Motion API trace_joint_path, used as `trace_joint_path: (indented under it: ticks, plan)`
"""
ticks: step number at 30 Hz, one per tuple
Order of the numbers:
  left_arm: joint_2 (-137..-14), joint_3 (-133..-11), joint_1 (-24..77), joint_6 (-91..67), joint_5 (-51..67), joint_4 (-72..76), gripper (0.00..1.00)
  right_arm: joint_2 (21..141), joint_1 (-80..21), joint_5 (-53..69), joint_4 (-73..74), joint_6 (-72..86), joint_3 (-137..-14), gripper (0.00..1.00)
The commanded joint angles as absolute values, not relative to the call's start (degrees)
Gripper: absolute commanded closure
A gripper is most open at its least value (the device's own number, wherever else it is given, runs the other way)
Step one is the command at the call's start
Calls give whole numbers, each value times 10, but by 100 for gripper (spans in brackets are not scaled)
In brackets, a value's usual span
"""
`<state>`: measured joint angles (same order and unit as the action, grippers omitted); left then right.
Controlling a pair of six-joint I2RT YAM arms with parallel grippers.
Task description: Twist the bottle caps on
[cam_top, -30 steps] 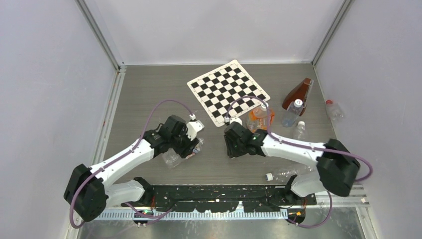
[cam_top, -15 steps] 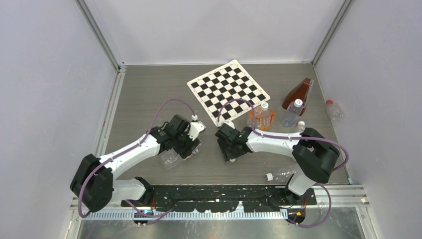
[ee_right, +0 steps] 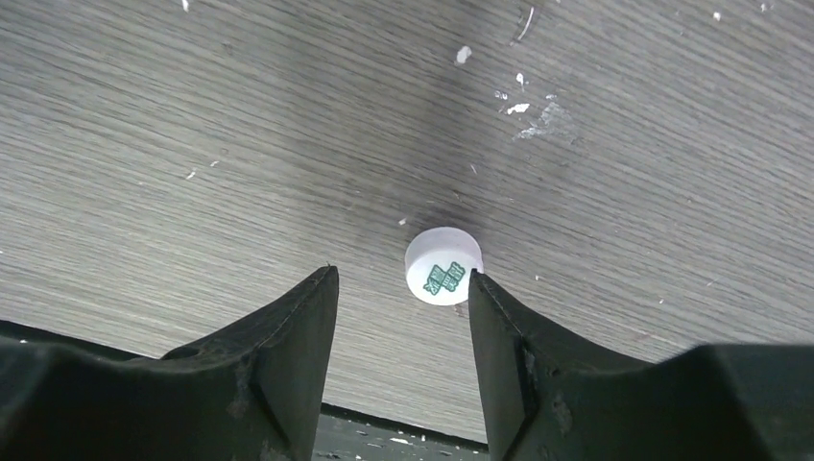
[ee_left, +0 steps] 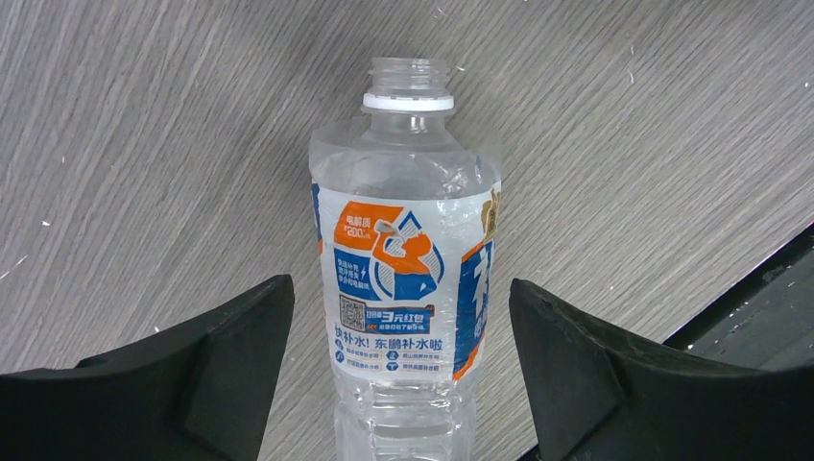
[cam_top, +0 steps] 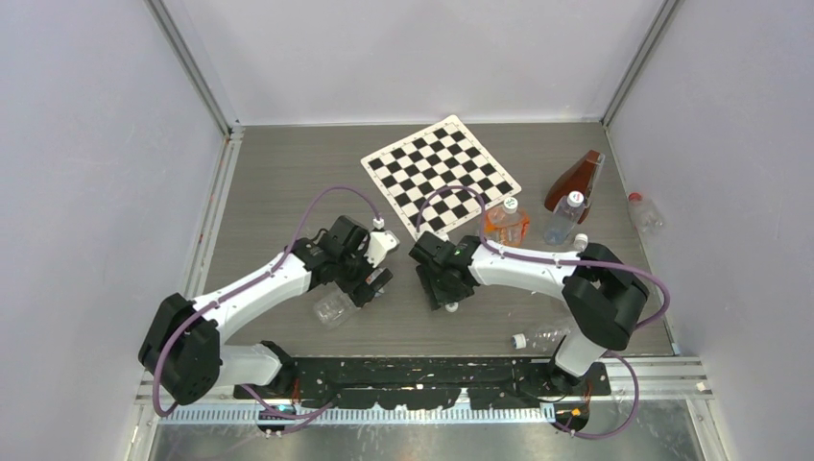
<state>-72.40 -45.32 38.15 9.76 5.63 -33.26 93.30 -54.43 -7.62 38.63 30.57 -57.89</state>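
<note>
Left claw: spread wide, straddling the uncapped water bottle.
Right claw: parted, gripping nothing.
Bottle cap: white, on the table, right of the water bottle, beside one fingertip.

In the left wrist view, the bottom edge of the frame cut off the base of the clear bottle and the rear of both fingers of the left gripper. The finest print on the label was too small to read. From above, the left arm covered part of that bottle, neck included.

In the right wrist view, the green mark on the white cap was blurred. Whether the finger at the right of the frame touched the cap's rim could not be told. The right gripper ran off the bottom edge. In the top view's lower right, a lying bottle was too faint to trace.
</note>
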Motion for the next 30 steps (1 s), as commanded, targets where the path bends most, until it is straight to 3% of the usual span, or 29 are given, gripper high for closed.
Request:
trace_joint_path:
  ticks: [1, 16, 26, 30]
  plan:
    - [-724, -483, 383, 111, 66, -355, 14, 942, -547, -92, 420, 319, -600, 43]
    - [-766, -504, 383, 119, 78, -378, 6, 969, -547, -96, 390, 328, -581, 47]
    - [-792, -492, 383, 123, 71, -361, 8, 978, -540, -104, 360, 330, -561, 52]
    - [-806, -494, 383, 120, 67, -359, 14, 971, -535, -108, 354, 330, -550, 57]
